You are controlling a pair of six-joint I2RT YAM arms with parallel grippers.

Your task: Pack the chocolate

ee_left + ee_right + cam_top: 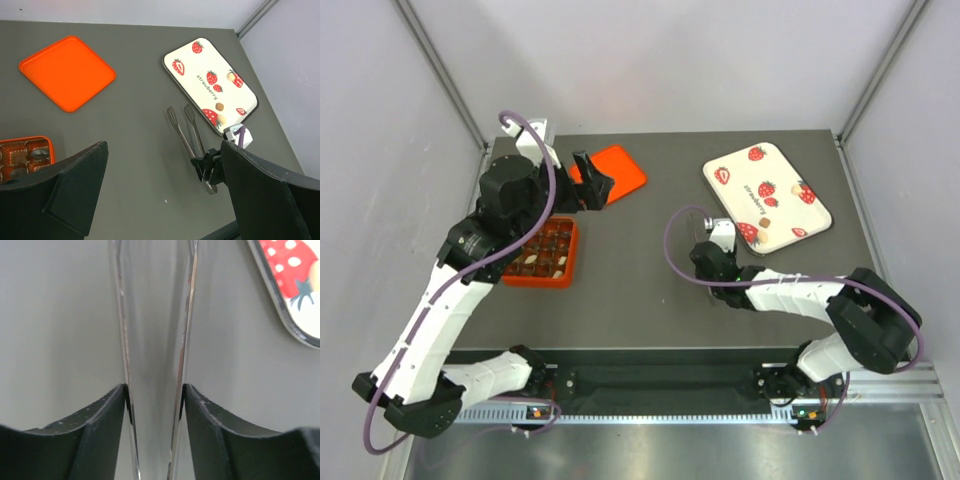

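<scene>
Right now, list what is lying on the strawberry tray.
Three chocolates lie on the strawberry tray: a cream one mid-tray, a dark brown one and a second cream one nearer. The right wrist hides the tray's near corner edge.

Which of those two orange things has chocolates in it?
The orange box divided into square compartments, nearer the table's front edge: chocolates sit in its squares. The flat orange piece behind it lies bare.

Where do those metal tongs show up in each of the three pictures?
Top view: tongs centre-right, just left of the strawberry tray.
Left wrist: centre-right, lower-left of the tray.
Right wrist: middle, between the right hand's fingers.
Shared landmark: the tray, top-right corner in the right wrist view.
</scene>
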